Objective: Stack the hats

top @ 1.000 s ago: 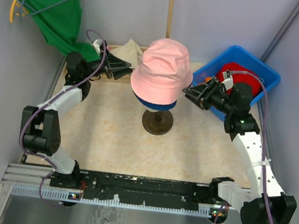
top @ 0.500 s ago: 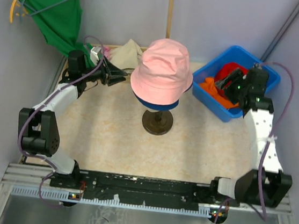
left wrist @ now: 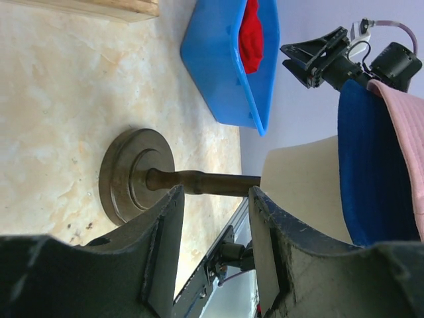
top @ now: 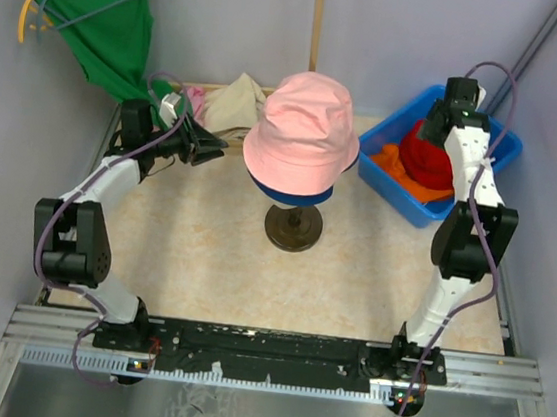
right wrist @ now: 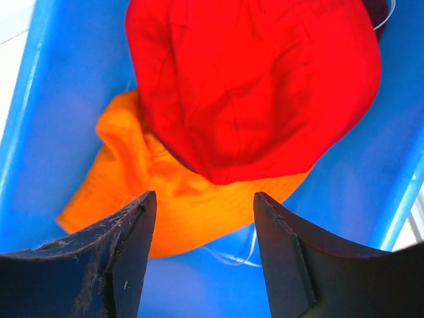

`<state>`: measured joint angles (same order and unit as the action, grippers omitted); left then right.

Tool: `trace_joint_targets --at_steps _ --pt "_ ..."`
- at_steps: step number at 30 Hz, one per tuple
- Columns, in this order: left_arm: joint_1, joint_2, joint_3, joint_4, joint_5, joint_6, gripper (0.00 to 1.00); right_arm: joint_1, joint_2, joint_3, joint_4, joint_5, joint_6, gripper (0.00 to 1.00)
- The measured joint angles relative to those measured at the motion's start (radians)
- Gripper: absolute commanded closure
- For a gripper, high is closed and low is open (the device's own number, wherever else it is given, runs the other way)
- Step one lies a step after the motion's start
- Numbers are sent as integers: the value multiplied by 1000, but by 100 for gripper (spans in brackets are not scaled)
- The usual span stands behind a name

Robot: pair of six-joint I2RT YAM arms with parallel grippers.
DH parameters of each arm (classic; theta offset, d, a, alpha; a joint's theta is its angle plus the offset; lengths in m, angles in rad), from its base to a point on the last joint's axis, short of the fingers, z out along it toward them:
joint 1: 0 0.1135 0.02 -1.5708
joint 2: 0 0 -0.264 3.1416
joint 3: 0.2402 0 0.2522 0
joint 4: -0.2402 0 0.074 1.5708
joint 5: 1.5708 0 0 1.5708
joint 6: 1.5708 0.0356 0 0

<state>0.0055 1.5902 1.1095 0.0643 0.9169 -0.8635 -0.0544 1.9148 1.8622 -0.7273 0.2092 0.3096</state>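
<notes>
Hovering over the blue bin (top: 499, 143) at two o'clock of the stand (top: 292, 228), our right end effector (right wrist: 203, 199) gapes released above the red hat (right wrist: 252, 86), which lies on the orange hat (right wrist: 165, 212). We see the pink hat (top: 302, 136) capping the navy hat (top: 296, 193) on the stand. At ten o'clock our left end effector (left wrist: 215, 199) is released, holding nothing.

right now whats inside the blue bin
In the blue bin, a red hat lies on top of an orange hat, covering much of it. Anything under those two hats, and the bin floor beneath them, is hidden.
</notes>
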Motion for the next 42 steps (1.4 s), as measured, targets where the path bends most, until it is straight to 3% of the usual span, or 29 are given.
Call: trace_joint_targets --at_steps 12,24,28,35,42 --pt "44 77 -2 26 16 0 51 2 290 314 -23 77 -90 42" --pt "80 106 -6 26 23 1 51 12 485 431 -32 119 -105 43" --pt "82 114 -8 26 23 1 51 12 508 445 -35 142 -112 55" --pt "82 132 -8 25 23 0 51 12 520 467 -37 172 -121 99" --pt "82 132 -5 15 23 0 51 13 508 465 -45 182 -124 100"
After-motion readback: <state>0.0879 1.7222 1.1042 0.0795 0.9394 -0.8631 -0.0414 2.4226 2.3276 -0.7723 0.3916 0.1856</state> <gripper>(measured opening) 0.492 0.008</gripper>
